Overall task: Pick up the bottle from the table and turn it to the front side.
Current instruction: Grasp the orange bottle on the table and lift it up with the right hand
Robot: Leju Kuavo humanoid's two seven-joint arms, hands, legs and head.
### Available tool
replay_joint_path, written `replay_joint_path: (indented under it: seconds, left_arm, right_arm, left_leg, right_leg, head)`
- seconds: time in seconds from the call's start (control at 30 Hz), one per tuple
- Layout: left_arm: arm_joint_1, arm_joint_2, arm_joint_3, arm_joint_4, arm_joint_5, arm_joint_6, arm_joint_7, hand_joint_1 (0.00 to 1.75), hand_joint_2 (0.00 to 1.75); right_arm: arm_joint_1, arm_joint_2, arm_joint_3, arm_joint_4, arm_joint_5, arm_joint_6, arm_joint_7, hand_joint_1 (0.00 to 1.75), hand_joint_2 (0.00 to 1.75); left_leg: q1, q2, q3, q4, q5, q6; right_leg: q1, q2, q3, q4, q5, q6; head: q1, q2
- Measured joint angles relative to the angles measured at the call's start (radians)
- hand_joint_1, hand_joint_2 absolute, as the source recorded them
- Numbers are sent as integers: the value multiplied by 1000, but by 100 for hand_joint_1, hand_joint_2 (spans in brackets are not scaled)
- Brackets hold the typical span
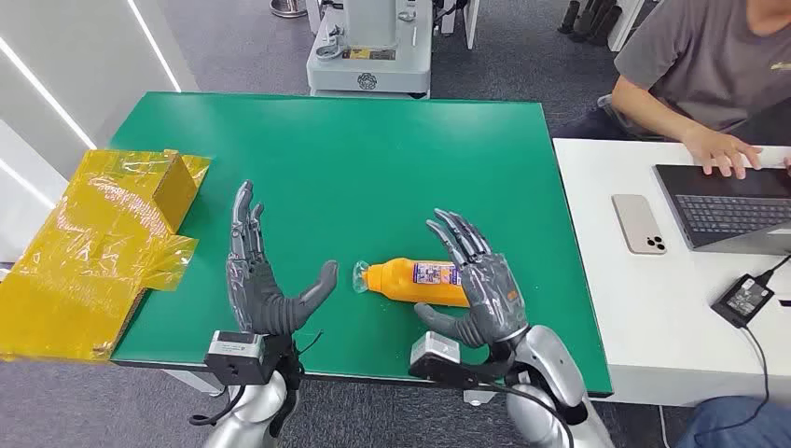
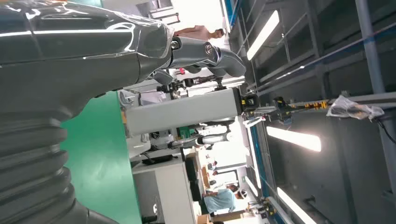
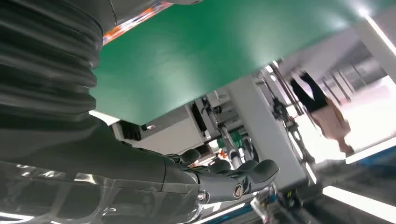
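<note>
Now the orange plastic bottle (image 1: pixel 416 281) lies on its side on the green table (image 1: pixel 373 159), just beside the right hand (image 1: pixel 480 285). Both hands are spread wide, holding nothing; the left hand (image 1: pixel 266 280) waits nearby.

We see a green table top (image 1: pixel 373 159) standing on a grey floor (image 1: pixel 242 47). To its right, just beside it, stands a white desk (image 1: pixel 653 327) with a laptop (image 1: pixel 732 205), a phone (image 1: pixel 640 224) and a black power adapter (image 1: pixel 743 297) on it; a person (image 1: pixel 709 65) in a grey shirt sits behind it, one hand at the laptop. On the left lies yellow wrapped packaging (image 1: pixel 103 243), partly over the green table's edge. A white machine base (image 1: pixel 368 51) stands beyond the far edge. Long ceiling lights (image 2: pixel 294 139) glow in the left wrist view.
</note>
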Motion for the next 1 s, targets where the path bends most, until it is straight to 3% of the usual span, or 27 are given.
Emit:
replay_joint_path:
  seconds: [0.27, 0.5, 0.73, 1.0]
  left_arm:
    - [-2, -13, 9, -4, -18, -50, 15, 0, 175]
    - [-8, -22, 19, -4, -25, -76, 33, 0, 175]
    - [-22, -23, 20, -4, -26, -81, 33, 0, 175]
    - [-23, -22, 20, -4, -21, -55, 34, 0, 175]
  right_arm:
    - [-191, -138, 33, 142, -18, 167, 23, 0, 175]
    - [-415, -198, 145, 339, -69, 334, 25, 0, 175]
    - [-588, -196, 301, 584, -156, 440, -54, 0, 175]
    - [-674, -134, 442, 791, -232, 482, -81, 0, 175]
  left_leg:
    - [0, -2, 0, 0, 2, 1]
    - [0, -1, 0, 0, 2, 1]
    - [0, -2, 0, 0, 2, 0]
    - [0, -2, 0, 0, 2, 0]
  right_leg:
    - [0, -2, 1, 0, 1, 0]
    - [0, -2, 0, 1, 1, -1]
    - [0, -2, 1, 2, 1, -1]
    - [0, -2, 0, 2, 1, -1]
  head:
    - [0, 0]
    - [0, 0]
    - [0, 0]
    - [0, 0]
